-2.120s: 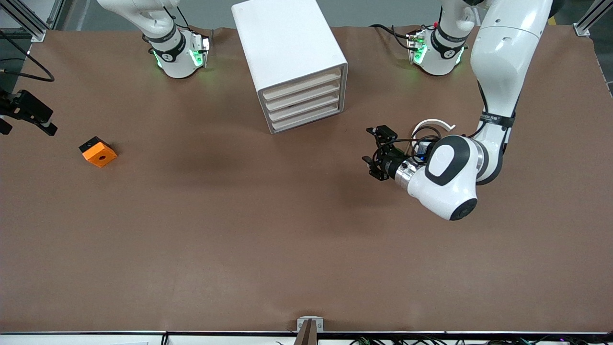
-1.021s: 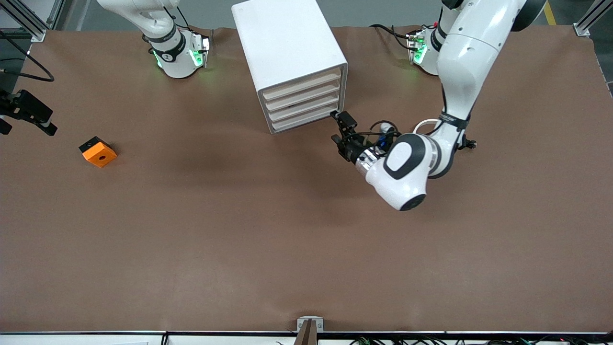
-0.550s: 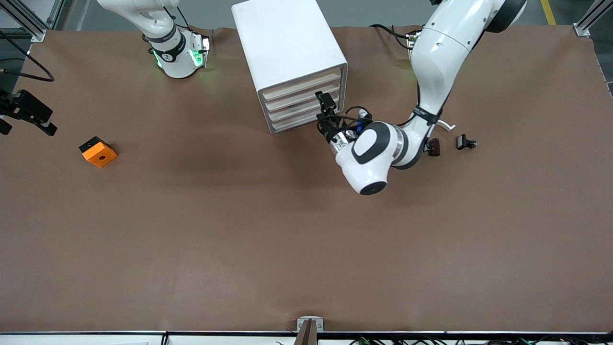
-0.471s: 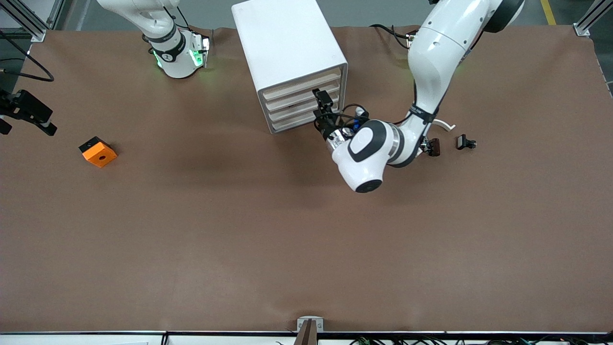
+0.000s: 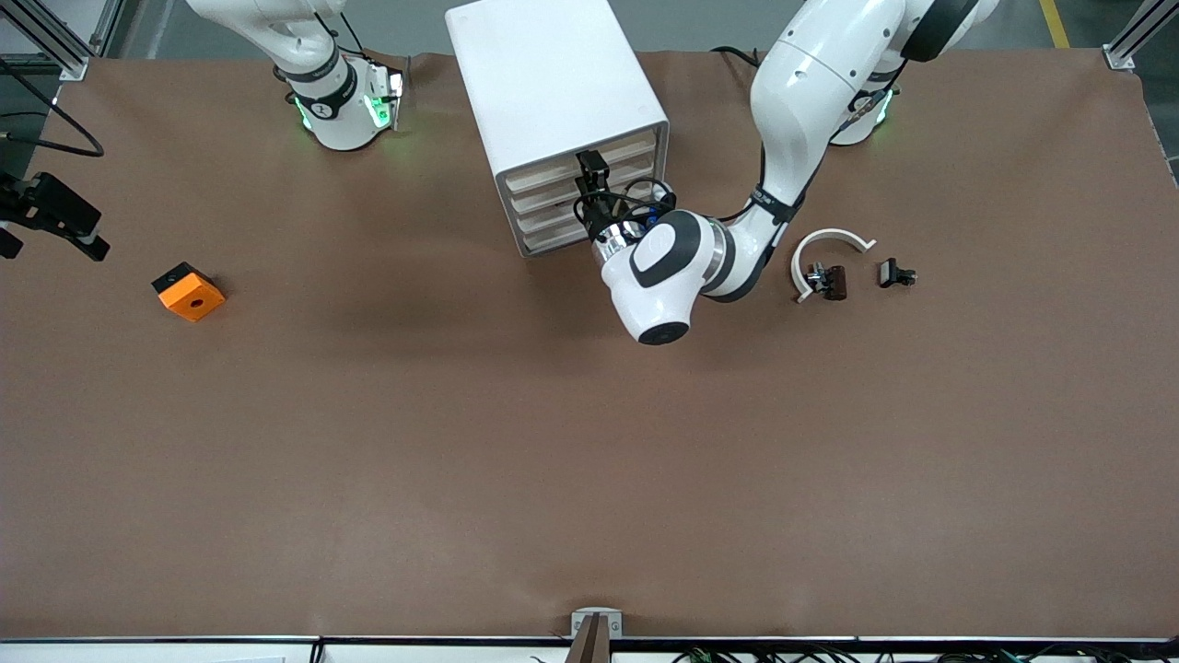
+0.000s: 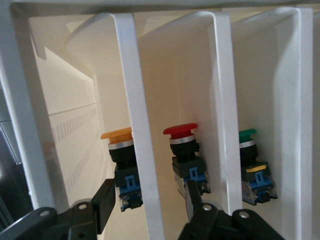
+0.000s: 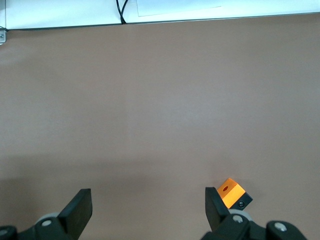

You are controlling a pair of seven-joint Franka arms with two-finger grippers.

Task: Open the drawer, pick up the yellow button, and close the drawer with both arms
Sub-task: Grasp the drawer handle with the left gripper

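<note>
The white cabinet (image 5: 543,74) stands between the two arm bases, all four drawers shut. My left gripper (image 5: 589,181) is at the first drawer (image 5: 543,176). In the left wrist view my left gripper (image 6: 149,205) is open, with one finger on each side of that drawer's slab front (image 6: 135,125), not touching it. The orange-capped button (image 6: 119,145) lies in that drawer, partly hidden by the slab. My right gripper (image 7: 147,200) is open and empty, high over the table near its base, and the arm waits.
Red-capped (image 6: 181,145) and green-capped (image 6: 250,150) buttons lie in the drawers below. An orange square block (image 5: 189,291) lies toward the right arm's end of the table. A white arc piece (image 5: 829,241) and two black clips (image 5: 832,281) (image 5: 893,273) lie toward the left arm's end.
My left arm has swung from over the table near the clips to the cabinet front, uncovering the white arc and clips. Its gripper now straddles the first drawer's front. The right arm has not moved.
</note>
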